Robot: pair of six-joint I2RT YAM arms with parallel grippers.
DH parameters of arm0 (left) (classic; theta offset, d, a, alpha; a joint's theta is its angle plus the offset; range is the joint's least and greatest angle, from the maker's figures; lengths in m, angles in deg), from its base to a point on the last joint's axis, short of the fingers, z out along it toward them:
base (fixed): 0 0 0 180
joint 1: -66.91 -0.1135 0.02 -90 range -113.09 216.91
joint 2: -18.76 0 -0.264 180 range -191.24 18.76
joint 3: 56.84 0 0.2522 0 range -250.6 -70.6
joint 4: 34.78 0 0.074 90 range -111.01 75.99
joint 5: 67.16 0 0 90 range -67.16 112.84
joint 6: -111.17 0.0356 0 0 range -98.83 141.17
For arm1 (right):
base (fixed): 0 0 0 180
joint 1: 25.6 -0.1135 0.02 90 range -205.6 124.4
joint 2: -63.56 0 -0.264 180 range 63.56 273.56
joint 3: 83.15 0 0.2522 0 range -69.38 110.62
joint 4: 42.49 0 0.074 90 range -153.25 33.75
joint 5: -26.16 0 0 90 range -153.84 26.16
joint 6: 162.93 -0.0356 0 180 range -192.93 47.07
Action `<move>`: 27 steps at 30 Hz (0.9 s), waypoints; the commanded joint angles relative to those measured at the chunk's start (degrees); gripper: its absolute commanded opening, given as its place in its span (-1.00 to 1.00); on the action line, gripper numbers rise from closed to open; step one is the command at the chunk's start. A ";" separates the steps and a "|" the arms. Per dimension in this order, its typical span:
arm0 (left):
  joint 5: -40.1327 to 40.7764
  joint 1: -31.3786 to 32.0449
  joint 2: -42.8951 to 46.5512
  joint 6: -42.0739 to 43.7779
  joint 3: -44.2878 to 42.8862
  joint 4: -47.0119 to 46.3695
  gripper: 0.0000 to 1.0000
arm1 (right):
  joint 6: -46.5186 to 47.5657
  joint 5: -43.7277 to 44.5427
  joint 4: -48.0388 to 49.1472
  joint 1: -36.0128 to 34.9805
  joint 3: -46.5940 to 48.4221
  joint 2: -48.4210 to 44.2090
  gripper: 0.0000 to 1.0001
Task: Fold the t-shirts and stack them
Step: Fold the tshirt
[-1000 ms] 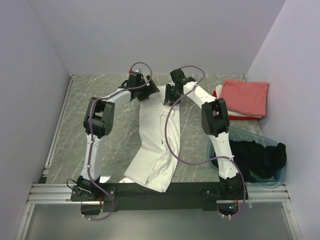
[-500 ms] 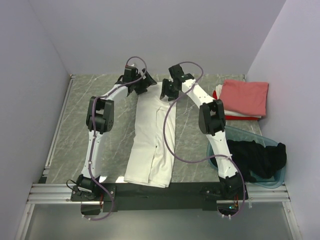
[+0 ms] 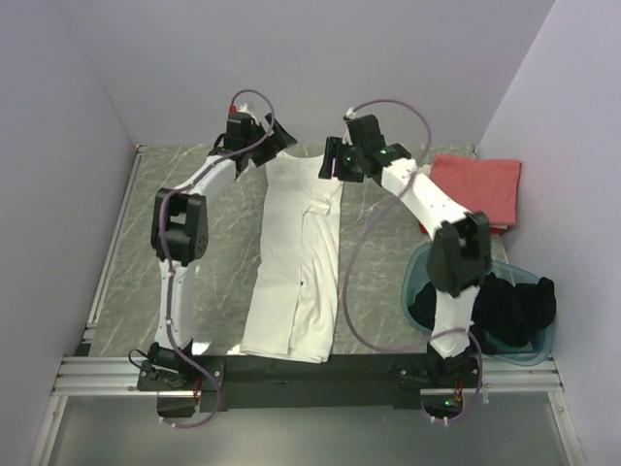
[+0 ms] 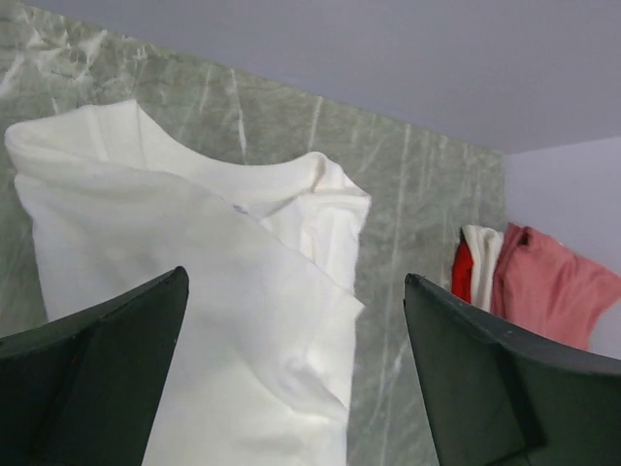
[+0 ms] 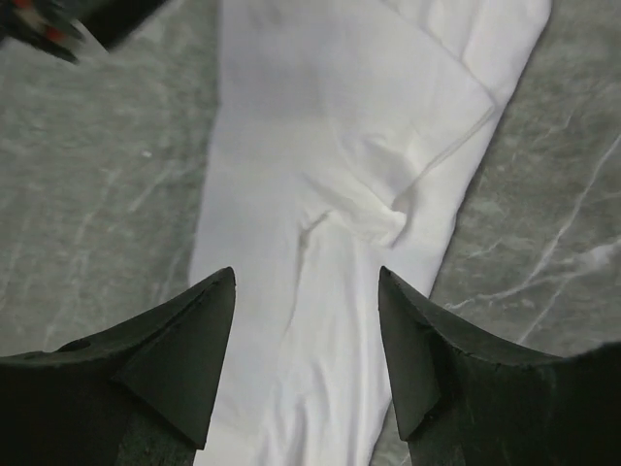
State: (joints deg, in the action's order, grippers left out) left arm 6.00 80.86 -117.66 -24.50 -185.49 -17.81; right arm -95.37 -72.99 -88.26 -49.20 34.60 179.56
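Note:
A white t-shirt, folded lengthwise into a long narrow strip, lies flat on the grey marble table, collar end at the back. My left gripper hovers open over the collar's left side; in the left wrist view its jaws stand wide apart above the shirt. My right gripper hovers open over the collar's right side; in the right wrist view its jaws stand apart above the shirt. A folded salmon-pink shirt tops a stack with red and white ones.
A translucent teal tub at the near right holds a crumpled black shirt. The folded stack also shows in the left wrist view. Purple walls close in the back and both sides. A metal rail runs along the table's left edge.
Both grippers moved toward the back wall, pulling the crooked white shirt straight. It now lies flat and both grippers stand open above its collar end. The right arm's elbow swung right.

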 commanded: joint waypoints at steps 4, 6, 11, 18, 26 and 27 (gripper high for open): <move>5.58 2.74 25.01 4.97 18.18 -7.33 0.99 | 0.91 8.43 5.29 -8.02 -17.53 -19.39 0.35; 8.83 5.01 29.00 7.25 25.72 -8.39 0.99 | -0.76 10.98 6.95 -11.11 -25.53 -25.18 0.35; 11.73 7.57 39.11 7.19 37.26 -5.84 0.99 | -5.59 16.87 7.49 -23.22 -38.31 -36.01 0.33; 22.36 11.96 55.63 3.49 55.28 3.44 0.99 | -16.22 21.98 7.05 -37.72 -56.23 -51.75 0.15; 27.21 13.03 70.93 -0.21 66.81 11.38 0.99 | -25.46 26.97 5.13 -51.19 -59.70 -46.95 -0.01; 27.56 13.03 72.68 -0.30 68.21 11.82 0.99 | -25.81 27.68 4.68 -51.90 -57.69 -45.27 -0.01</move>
State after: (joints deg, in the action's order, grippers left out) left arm 30.20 93.95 -49.69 -23.04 -119.70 -8.33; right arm -116.77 -50.63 -82.93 -98.72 -25.86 130.30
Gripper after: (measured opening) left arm 0.993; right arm 0.498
